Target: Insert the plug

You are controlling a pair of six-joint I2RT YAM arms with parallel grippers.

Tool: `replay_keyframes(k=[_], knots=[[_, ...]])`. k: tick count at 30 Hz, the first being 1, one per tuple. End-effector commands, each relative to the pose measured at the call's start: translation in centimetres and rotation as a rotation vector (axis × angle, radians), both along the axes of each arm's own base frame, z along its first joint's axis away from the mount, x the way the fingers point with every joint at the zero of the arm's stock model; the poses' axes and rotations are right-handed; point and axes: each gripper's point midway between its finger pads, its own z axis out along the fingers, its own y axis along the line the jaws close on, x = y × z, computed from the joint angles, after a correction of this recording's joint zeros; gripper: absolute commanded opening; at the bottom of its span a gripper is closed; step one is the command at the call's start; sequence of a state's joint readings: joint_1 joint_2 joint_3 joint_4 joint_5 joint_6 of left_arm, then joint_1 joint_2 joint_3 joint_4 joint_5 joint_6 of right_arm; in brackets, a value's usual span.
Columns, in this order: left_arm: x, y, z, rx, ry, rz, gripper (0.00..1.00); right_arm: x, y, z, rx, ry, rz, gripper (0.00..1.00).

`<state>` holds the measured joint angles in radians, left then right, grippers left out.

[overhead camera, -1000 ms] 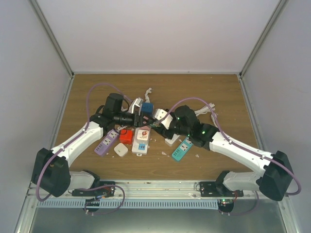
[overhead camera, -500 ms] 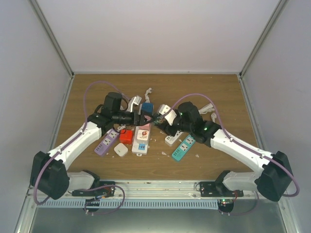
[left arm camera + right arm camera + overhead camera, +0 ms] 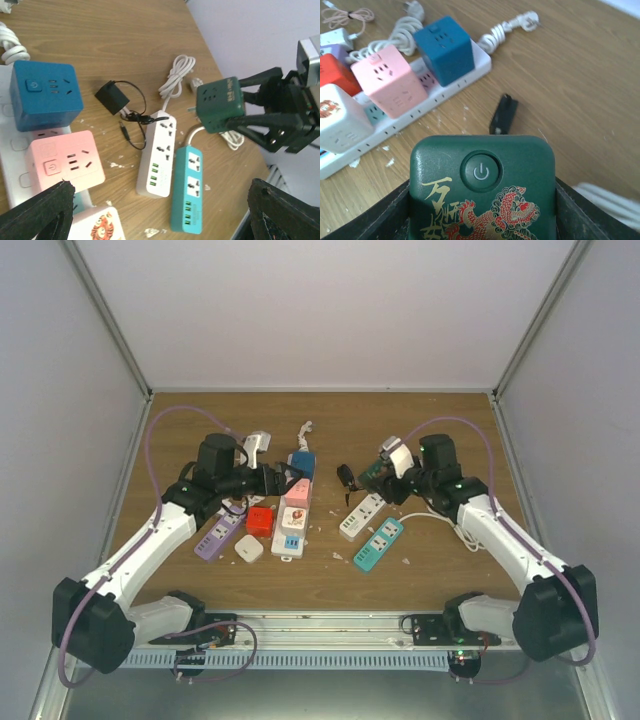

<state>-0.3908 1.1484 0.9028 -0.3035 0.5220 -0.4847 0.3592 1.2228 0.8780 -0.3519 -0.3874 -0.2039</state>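
The plug is a dark green cube [image 3: 482, 190] with a power button and a red-and-gold lion print; its metal prongs show in the left wrist view. My right gripper [image 3: 482, 202] is shut on it, one finger on each side, holding it in the air [image 3: 374, 472] above the far end of the short white power strip [image 3: 361, 516]. In the left wrist view the green cube [image 3: 220, 104] hangs at the right. My left gripper [image 3: 160, 200] stands wide open with nothing between its fingers, over the long white strip [image 3: 300, 502].
The long white strip [image 3: 445, 87] carries a blue cube [image 3: 445, 50], a pink cube [image 3: 390, 82] and a white printed cube [image 3: 337, 117]. A teal strip [image 3: 187, 192] lies beside the short white one [image 3: 157, 155]. A black adapter [image 3: 112, 97], red cube [image 3: 260, 521] and purple strip [image 3: 220, 533] lie nearby.
The two grippers, close together mid-table, have drawn apart. My left gripper opened and pulled back left. The right arm swung right, carrying the green cube.
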Motion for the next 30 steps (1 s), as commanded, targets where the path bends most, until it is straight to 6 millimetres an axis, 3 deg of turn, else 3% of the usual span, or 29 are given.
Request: replay_keyframes(k=[1, 5, 10, 14, 23, 30], knots=[[0.4, 0.6, 0.1, 0.042, -0.104, 0.004, 0.94, -1.0, -2.0, -0.8, 0.069, 0.099, -0.001, 0.23], [0.5, 0.9, -0.1, 0.057, -0.142, 0.015, 0.94, -1.6, -4.4, -2.2, 0.105, 0.187, -0.005, 0.24], [0.5, 1.1, -0.7, 0.071, -0.149, 0.023, 0.94, -1.3, -3.4, -2.4, 0.154, 0.243, 0.060, 0.22], [0.5, 1.4, -0.9, 0.086, -0.153, 0.037, 0.94, -0.3, -3.3, -3.8, 0.143, 0.306, 0.063, 0.20], [0.7, 1.4, -1.2, 0.092, -0.151, 0.042, 0.95, 1.8, -4.2, -5.1, 0.068, 0.276, 0.018, 0.19], [0.8, 1.6, -1.3, 0.100, -0.152, 0.048, 0.95, 2.2, -4.6, -5.7, 0.012, 0.253, 0.038, 0.19]])
